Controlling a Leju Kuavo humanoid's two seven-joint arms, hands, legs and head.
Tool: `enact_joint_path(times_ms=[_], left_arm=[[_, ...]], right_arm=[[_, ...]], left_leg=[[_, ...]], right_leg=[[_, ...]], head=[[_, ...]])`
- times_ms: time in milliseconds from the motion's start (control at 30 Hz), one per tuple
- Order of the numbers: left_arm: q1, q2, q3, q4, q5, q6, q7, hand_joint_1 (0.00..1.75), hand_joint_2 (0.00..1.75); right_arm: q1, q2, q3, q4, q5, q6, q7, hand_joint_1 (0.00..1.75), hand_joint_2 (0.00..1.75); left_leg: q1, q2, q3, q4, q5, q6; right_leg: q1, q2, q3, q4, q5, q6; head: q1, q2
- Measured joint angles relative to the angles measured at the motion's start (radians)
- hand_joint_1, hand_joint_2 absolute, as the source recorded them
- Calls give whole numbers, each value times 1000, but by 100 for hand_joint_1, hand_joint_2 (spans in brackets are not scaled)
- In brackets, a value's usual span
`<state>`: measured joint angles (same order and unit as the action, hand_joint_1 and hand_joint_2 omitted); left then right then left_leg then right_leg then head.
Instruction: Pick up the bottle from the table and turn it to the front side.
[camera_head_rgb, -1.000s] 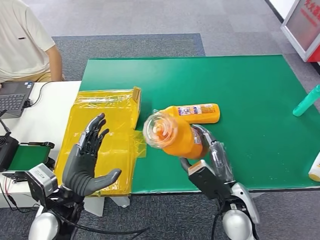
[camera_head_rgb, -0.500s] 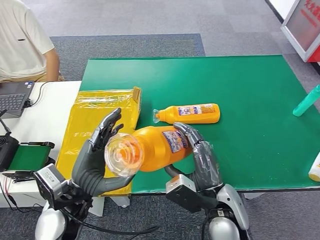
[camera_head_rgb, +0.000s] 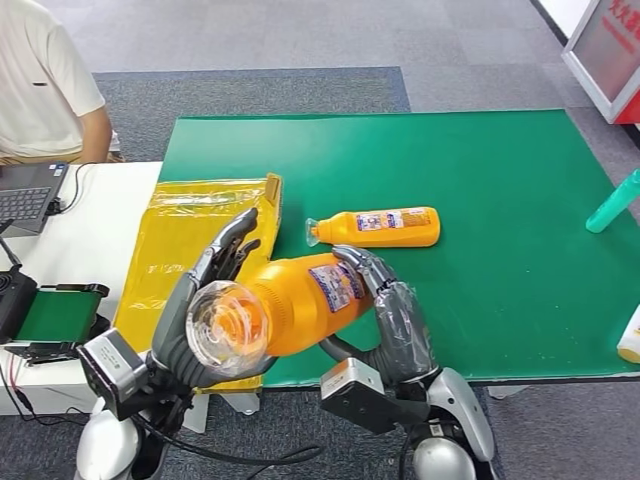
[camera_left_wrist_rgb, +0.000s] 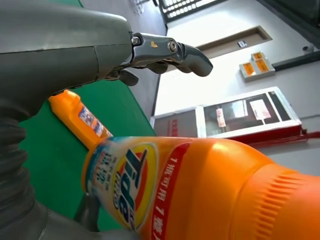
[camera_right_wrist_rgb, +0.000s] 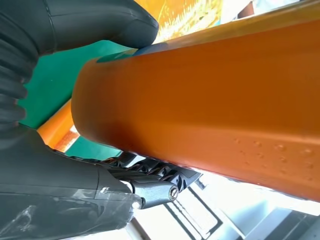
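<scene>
**Two hands around one orange bottle**

Two robot hands meet at the big orange plastic bottle with a clear cap. It is up in the air, lying on its side above the near edge of the green table mat. Its clear cap end points toward the robot, and its flat bottom end points away.

From the head view, the right hand wraps its dark fingers around the far end of the bottle, over the small label, and grips it. The left hand is cupped at the cap end, with its fingers spread up behind the bottle and its thumb under it. If the left hand really squeezes the bottle, I cannot tell.

The left wrist view shows what the head view does not: the bottle's big round label with blue letters and a red band. It also shows the left hand's fingers stretched out above the bottle, not touching it there.

The right wrist view shows the plain orange side of the bottle, with the right thumb on one side and the fingers on the other.

A second orange bottle, smaller and slimmer, lies flat on the mat just past the held one. A box wrapped in shiny yellow tape lies flat at the mat's left side; what is inside is hidden. A teal bottle lies at the right edge. A person in a pale shirt sits by a laptop on the white table.
</scene>
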<state>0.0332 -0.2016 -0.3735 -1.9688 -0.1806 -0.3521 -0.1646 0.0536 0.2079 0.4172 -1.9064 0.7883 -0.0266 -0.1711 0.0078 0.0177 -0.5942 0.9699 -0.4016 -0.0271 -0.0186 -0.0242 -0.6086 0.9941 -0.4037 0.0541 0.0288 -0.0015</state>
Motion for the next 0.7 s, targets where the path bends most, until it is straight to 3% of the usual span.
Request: enact_joint_path(times_ms=[133,700], left_arm=[[-11,4,-15,0,-12,7,1,0,175],[-108,16,-167,4,-331,99,-21,0,175]], right_arm=[[0,-3,5,0,-18,9,4,175,175],[-15,-6,25,6,-30,8,22,175,175]], left_leg=[[0,0,0,0,0,0],[0,0,0,0,0,0]], right_leg=[[0,0,0,0,0,0],[0,0,0,0,0,0]], head=[[0,0],[0,0]])
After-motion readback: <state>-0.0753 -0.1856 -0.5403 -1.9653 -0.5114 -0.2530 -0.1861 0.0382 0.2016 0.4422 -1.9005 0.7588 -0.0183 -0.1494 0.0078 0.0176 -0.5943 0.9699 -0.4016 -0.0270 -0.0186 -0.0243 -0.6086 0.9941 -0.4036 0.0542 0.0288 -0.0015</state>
